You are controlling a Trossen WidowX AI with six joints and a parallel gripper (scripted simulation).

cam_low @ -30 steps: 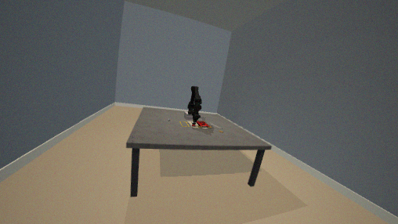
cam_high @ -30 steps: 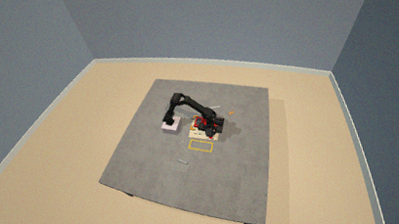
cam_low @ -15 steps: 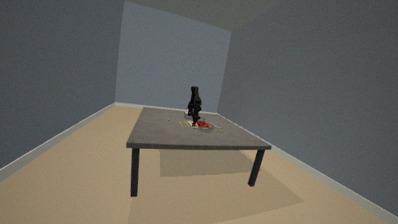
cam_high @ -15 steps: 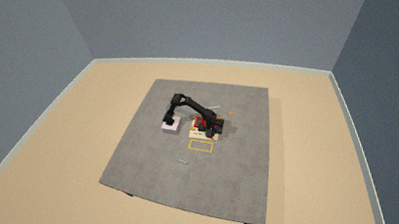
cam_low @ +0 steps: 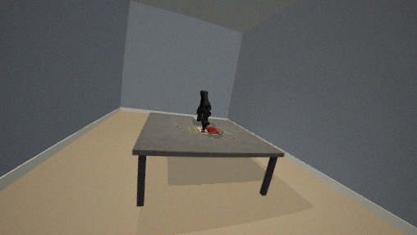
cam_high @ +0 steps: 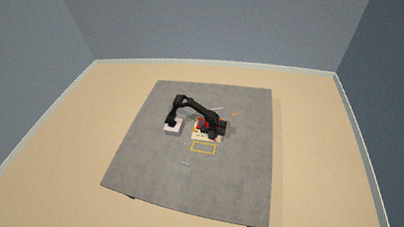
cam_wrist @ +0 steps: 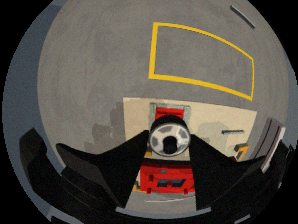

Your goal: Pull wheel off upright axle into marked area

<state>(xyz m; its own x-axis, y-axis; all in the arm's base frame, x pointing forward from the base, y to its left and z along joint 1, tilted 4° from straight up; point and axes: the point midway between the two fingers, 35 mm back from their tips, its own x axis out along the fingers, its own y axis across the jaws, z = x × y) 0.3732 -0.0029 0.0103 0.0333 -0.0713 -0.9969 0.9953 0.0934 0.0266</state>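
The wheel (cam_wrist: 156,138), dark-tyred with a silvery spoked face, is between the fingertips of my gripper (cam_wrist: 169,136) (cam_high: 211,136) (cam_low: 203,131). The gripper is shut on the wheel, one finger on each side. The dark centre of the wheel faces the wrist camera; the upright axle cannot be made out apart from it, so I cannot tell how far down the axle the wheel sits. The wheel is over the beige board (cam_wrist: 134,112) (cam_high: 195,136). The marked area, a yellow outline (cam_wrist: 153,52) (cam_high: 202,151) (cam_low: 190,130), lies on the table beyond the board's edge, with nothing inside it.
A red block (cam_wrist: 150,179) with a dark recess stands on the board beside the wheel. A small orange and grey piece (cam_wrist: 242,150) is near the board's right side in the wrist view. A grey rod (cam_wrist: 242,16) (cam_high: 185,163) lies beyond the marked area. The arm stands on a pale box (cam_high: 173,128).
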